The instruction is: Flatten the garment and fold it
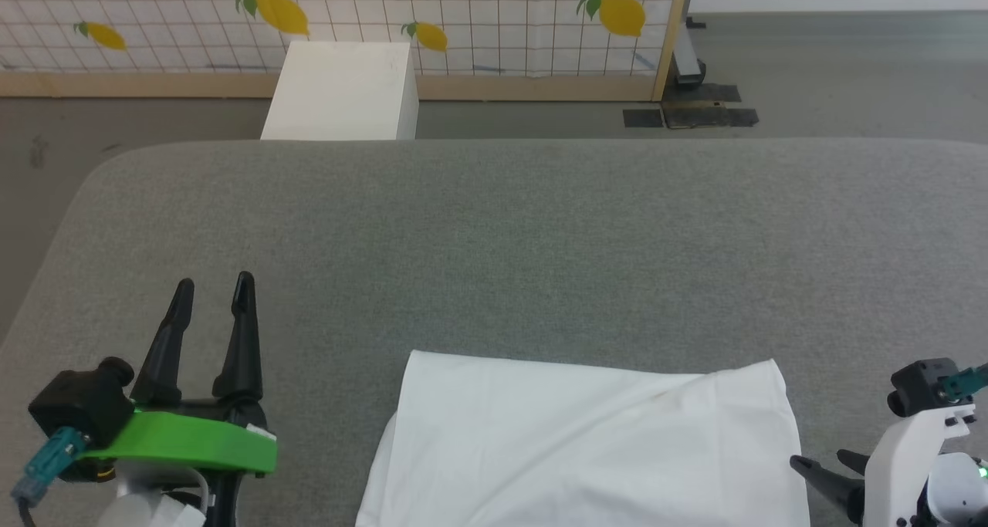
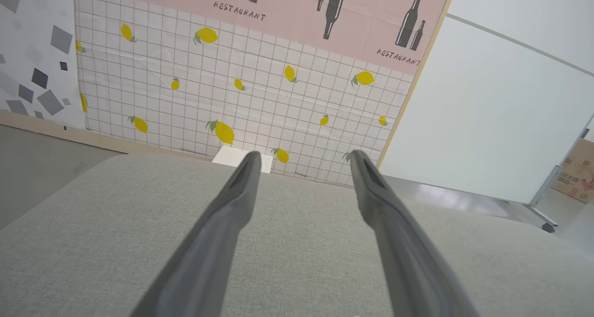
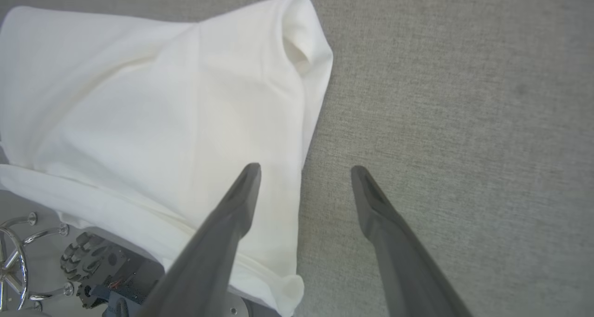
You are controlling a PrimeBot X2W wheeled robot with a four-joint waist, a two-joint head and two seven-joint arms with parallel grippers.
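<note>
We see white garment point(image 1: 587, 442) folded into flat block, lying at near edge of grey padded table point(image 1: 540, 234), bit of cloth hanging over edge. Our right gripper point(image 3: 305, 167) sits just beside garment's right side, fingers spread wide, holding nothing. One finger point(image 3: 222, 233) is over cloth, other over bare table. Our left gripper point(image 1: 214, 282) is well off to garment's left, over bare table, fingers spread too, empty. White box point(image 1: 340, 91) stands behind far table edge, by lemon wall point(image 1: 502, 25).

Head camera looks down the table point(image 1: 540, 241) to the wall point(image 1: 494, 18) at 12 o'clock; low left wrist shares that wall; right wrist, close overhead, shares the garment point(image 1: 587, 442).
</note>
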